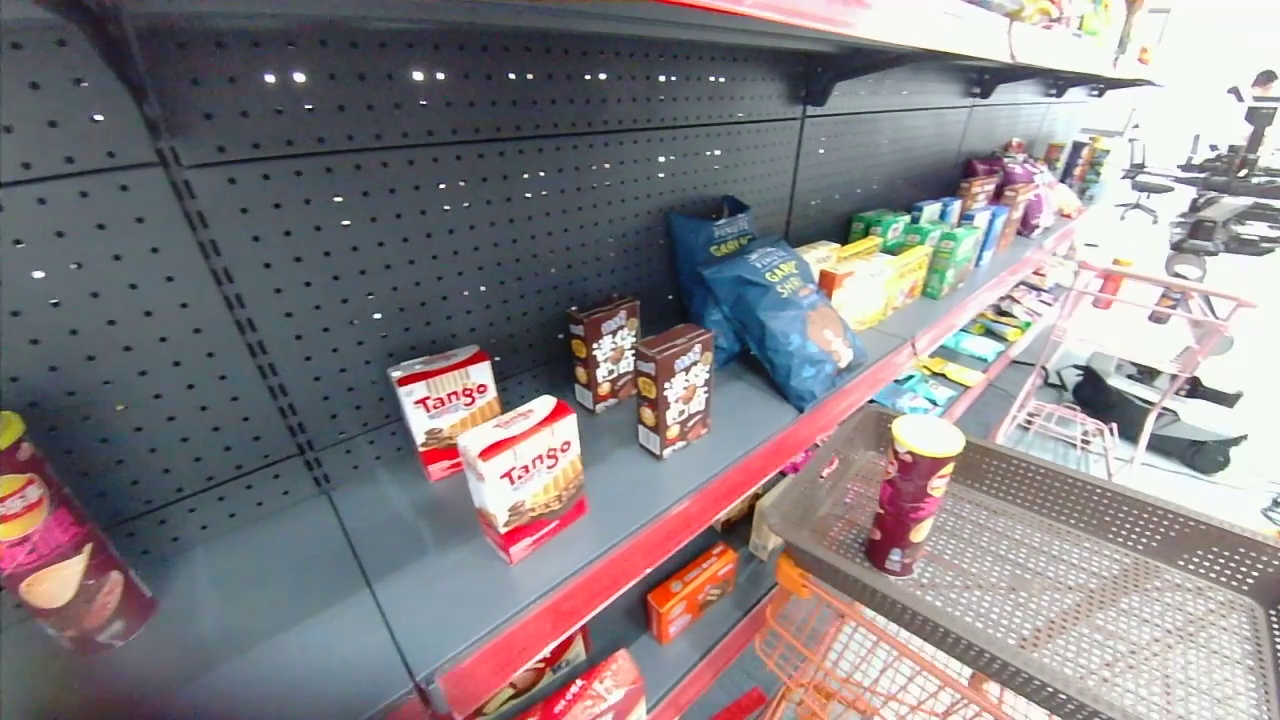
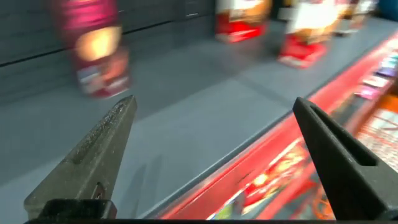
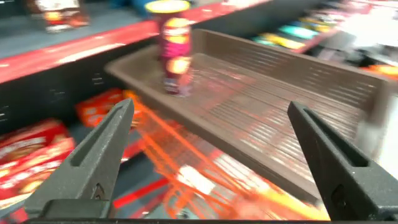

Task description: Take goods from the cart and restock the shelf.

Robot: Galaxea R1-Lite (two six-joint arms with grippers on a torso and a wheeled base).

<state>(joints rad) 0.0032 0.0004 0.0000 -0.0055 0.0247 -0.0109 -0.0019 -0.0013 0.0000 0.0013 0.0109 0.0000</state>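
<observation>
Dark pegboard backs a long grey shelf [image 1: 640, 470] with a red front edge, which runs from the lower left of the head view to the upper right. At the lower right stands an orange wire cart [image 1: 840, 665] topped by a brown perforated tray [image 1: 1100, 570].

Two blue bags lean near the middle of the frame, the back bag [image 1: 710, 235] against the pegboard and the front bag [image 1: 785, 315] resting on it. Left of them two brown boxes stand upright and apart: the rear brown box [image 1: 603, 352] and the front brown box [image 1: 675, 388]. Further left are two red-and-white boxes, the rear wafer box [image 1: 445, 405] and the front wafer box [image 1: 525, 475], the latter nearer the red edge. Toward the upper right sit yellow and green boxes, too small to count. One orange box [image 1: 692, 590] lies on the lower shelf.

Two maroon cans with yellow lids are visible. The cart can [image 1: 910, 495] stands upright in the tray near its left corner. The shelf can [image 1: 55, 560] stands at the far lower left edge of the frame.

The left claw [image 2: 214, 106] hangs over the shelf with its fingers spread wide and nothing between them, and the shelf can [image 2: 96, 53] is beyond it. The right claw [image 3: 210, 107] is likewise wide and empty above the cart, with the cart can [image 3: 174, 53] beyond it in the tray [image 3: 280, 81].
</observation>
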